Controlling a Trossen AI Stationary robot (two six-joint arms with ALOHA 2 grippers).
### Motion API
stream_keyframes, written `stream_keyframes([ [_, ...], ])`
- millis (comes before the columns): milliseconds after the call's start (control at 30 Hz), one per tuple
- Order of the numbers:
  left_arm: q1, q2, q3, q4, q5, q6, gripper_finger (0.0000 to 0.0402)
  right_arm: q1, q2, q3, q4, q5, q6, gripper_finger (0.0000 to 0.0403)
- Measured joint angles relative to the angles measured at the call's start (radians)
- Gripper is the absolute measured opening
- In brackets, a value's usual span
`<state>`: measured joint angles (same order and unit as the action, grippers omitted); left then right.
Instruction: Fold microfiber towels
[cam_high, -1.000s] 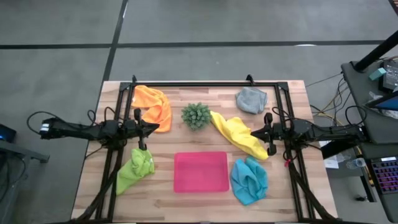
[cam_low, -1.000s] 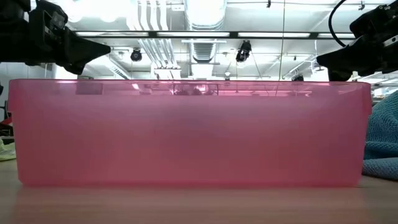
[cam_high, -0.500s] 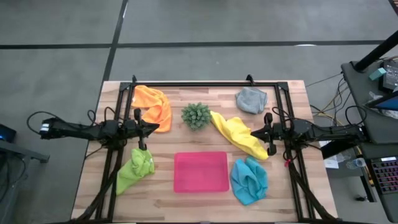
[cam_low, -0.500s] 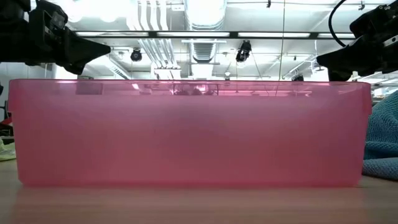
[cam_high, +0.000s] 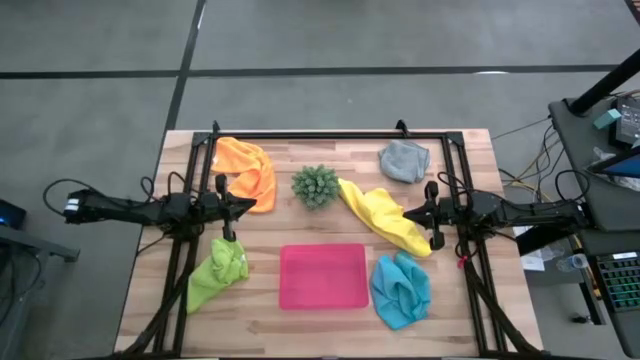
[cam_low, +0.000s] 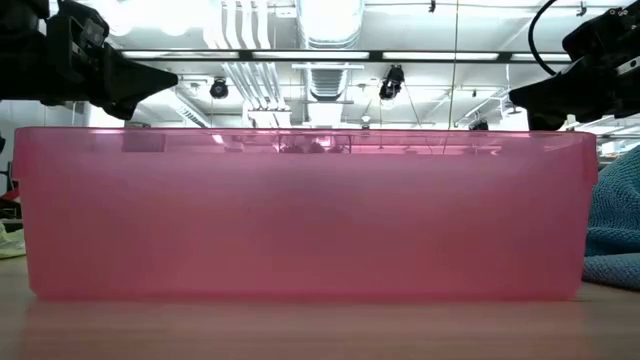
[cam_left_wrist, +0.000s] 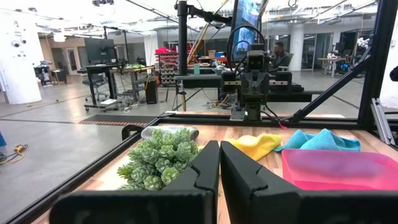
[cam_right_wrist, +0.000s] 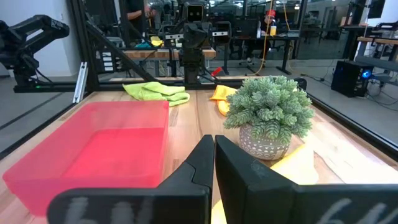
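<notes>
Five crumpled microfiber towels lie on the wooden table: orange at the far left, grey at the far right, yellow right of centre, lime green at the near left, light blue at the near right. My left gripper hovers shut at the left side, pointing level toward the right, above the table beside the orange towel. My right gripper hovers shut at the right side, pointing level toward the left, over the yellow towel. Neither holds anything.
A pink tray sits near the front edge at the centre. A small spiky green plant in a pot stands between the orange and yellow towels. A black frame runs around the table's edges.
</notes>
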<state>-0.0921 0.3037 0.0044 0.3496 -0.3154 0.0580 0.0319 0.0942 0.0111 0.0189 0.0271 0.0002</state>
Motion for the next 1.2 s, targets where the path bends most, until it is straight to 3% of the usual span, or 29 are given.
stream_keyframes([
  [100,0.0,0.001,0.0,0.026,0.0,-0.06,0.0001,0.0,0.0,0.0,0.0,0.0,0.0,0.0009],
  [200,0.0,0.0,0.0,0.067,0.0,-0.264,0.0001,0.0,0.0,0.0,0.005,0.001,0.008,0.0009],
  [267,0.0,0.0,0.0,0.093,0.0,-0.346,0.0001,0.0,0.0,0.0,0.008,0.003,0.098,0.0009],
  [467,0.0,0.001,0.0,0.189,0.0,-0.367,0.0001,0.0,0.0,0.0,0.011,0.003,0.536,0.0009],
  [767,0.0,0.002,0.0,0.301,-0.007,-0.441,0.0001,0.0,0.0,0.0,0.016,0.002,0.576,0.0009],
  [900,0.0,0.002,0.0,0.403,-0.007,-0.308,0.0001,0.0,0.0,0.0,0.016,0.002,0.576,0.0009],
  [1100,0.0,0.002,0.0,0.504,-0.019,0.011,0.0001,0.0,0.0,0.0,0.016,0.001,0.575,0.0009],
  [1200,0.0,0.002,0.0,0.527,-0.069,0.065,0.0001,0.0,0.0,0.0,0.015,0.001,0.575,0.0009],
])
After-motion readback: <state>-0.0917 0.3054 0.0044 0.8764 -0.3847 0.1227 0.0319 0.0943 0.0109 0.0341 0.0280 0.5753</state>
